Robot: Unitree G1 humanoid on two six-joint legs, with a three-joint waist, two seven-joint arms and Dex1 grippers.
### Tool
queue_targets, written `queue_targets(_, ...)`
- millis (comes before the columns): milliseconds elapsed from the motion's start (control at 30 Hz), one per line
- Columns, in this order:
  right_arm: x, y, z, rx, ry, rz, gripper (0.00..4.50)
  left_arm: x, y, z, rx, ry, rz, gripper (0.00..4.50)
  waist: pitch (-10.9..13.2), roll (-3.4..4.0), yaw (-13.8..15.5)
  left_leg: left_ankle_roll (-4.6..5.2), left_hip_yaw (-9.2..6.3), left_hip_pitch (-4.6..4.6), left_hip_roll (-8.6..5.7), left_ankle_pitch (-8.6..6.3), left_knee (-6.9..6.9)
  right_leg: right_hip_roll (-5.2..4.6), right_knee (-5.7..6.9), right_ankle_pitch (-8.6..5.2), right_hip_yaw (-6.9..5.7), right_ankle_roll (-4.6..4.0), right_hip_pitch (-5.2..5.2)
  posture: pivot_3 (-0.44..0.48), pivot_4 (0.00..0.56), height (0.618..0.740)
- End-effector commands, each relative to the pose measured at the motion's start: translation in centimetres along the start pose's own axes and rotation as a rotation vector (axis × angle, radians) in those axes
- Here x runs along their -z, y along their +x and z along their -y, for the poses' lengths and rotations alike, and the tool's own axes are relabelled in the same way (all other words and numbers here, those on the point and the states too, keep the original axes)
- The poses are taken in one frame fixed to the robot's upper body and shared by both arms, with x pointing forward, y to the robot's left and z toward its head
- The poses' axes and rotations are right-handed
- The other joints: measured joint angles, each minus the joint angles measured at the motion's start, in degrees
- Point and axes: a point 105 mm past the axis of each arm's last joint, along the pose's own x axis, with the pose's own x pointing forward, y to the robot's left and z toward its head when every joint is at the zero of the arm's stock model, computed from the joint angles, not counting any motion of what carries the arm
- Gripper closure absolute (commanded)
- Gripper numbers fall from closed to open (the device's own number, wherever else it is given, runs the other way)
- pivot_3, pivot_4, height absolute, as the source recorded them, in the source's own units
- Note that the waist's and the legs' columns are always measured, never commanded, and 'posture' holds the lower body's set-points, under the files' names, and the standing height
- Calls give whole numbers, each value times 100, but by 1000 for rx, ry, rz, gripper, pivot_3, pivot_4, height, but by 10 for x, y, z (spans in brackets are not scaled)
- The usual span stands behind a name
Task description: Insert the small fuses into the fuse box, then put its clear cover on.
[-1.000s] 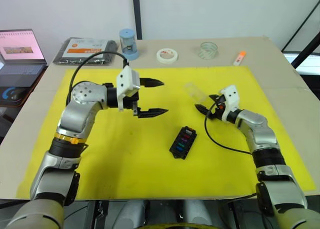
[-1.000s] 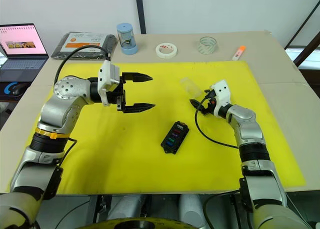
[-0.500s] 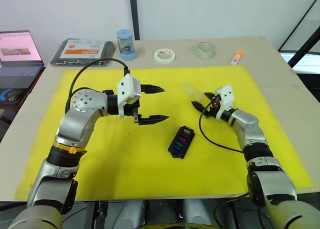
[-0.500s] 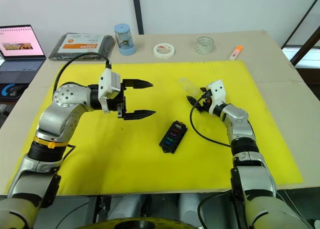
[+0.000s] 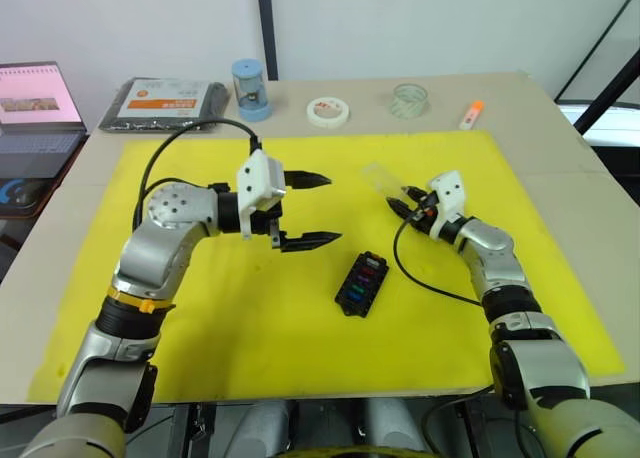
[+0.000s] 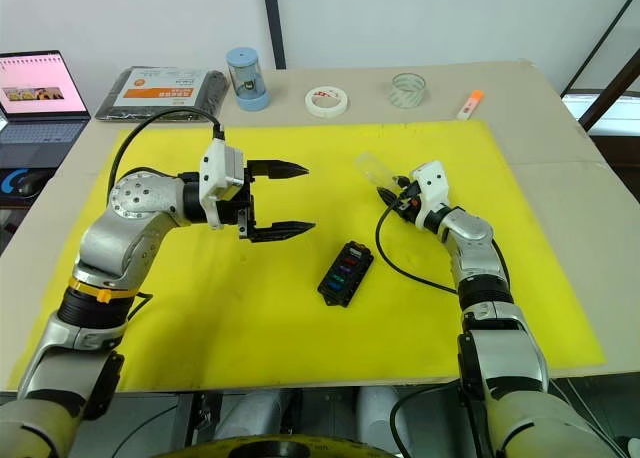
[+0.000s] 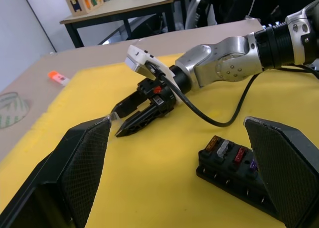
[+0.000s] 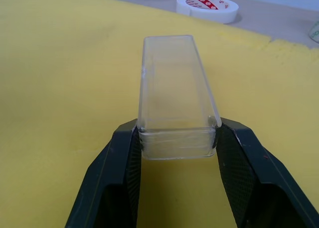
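The right tool (image 8: 177, 153) pinches the clear cover (image 8: 174, 88) by one short end only, its fingers (image 8: 122, 168) pressed against the two side walls while the rest of the lid juts out beyond them. That is the main risk as I judge it: the plastic is smooth and thin, the hold sits at the very end, and any quick swing toward the fuse box (image 5: 361, 284) could let the lid pivot or slide out onto the yellow mat (image 5: 200, 348). A squeeze that is too hard may instead bow the walls, so that the lid no longer seats over the block. A further risk is a skewed approach: the box lies at an angle on the mat, so the lid would need turning to match its long axis, or one edge may catch on the small fuses (image 7: 234, 153) that stand proud in their slots.

In the left eye view the cover sits right of centre, in the upper half, above and to the right of the fuse box and well apart from it. The box lies near the middle of the frame, its coloured fuses already seated as far as can be seen. The left tool (image 5: 300, 210) is spread wide and empty, left of centre, above and to the left of the box, near it but not touching. The bench (image 5: 560, 158) runs beyond the mat.
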Motion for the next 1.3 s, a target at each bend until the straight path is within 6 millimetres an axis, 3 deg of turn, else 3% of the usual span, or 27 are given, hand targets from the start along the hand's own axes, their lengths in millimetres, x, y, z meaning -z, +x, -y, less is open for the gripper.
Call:
queue_targets(33, -33, -8, 3, 3, -49, 94, 2668, 1, -10, 16, 18, -23, -10, 0, 1, 2, -17, 0, -1, -3, 0, 0, -1, -3, 0, 0, 0, 0, -4, 0, 150, 740)
queue_targets(233, -78, -44, -17, -85, -146, 133, 2668, 35, -14, 66, 68, -79, -55, 0, 3, 24, 64, 1, 1, -7, -3, -1, -5, -5, -2, 0, 15, 0, -10, 0, 150, 740)
queue_targets(433, -88, -70, -27, -94, -170, 76, 2668, 69, 0, 83, 100, -60, -104, 0, 1, 25, 228, 1, 3, -1, -4, -1, -1, -5, -4, 0, 19, -1, 2, 0, 150, 740)
queue_targets(667, -88, -73, -30, -73, -168, 57, 2668, 89, 17, 77, 85, -38, -123, 0, 1, 25, 250, 8, 7, -5, -5, -5, -1, -6, -8, 0, 18, 0, -3, 0, 150, 740)
queue_targets(967, -85, -76, -24, -39, -182, 46, 2668, 101, 36, 45, -106, -74, -105, 0, 0, 25, 265, 8, 8, -3, -6, -5, 1, -5, -8, 0, 17, 0, 0, 0, 150, 740)
queue_targets(1200, -84, -76, -19, -25, -178, 53, 2668, 108, 35, 13, -293, -60, -145, 0, -1, 24, 259, 8, 8, -1, -8, -4, 4, -1, -6, 2, 16, 4, 4, 0, 150, 740)
queue_targets(1300, -83, -76, -16, -19, -178, 49, 2668, 102, 33, 11, -308, -60, -123, 0, -1, 23, 243, 8, 8, 0, -6, -4, 4, -1, -5, 2, 16, 4, 3, 0, 150, 740)
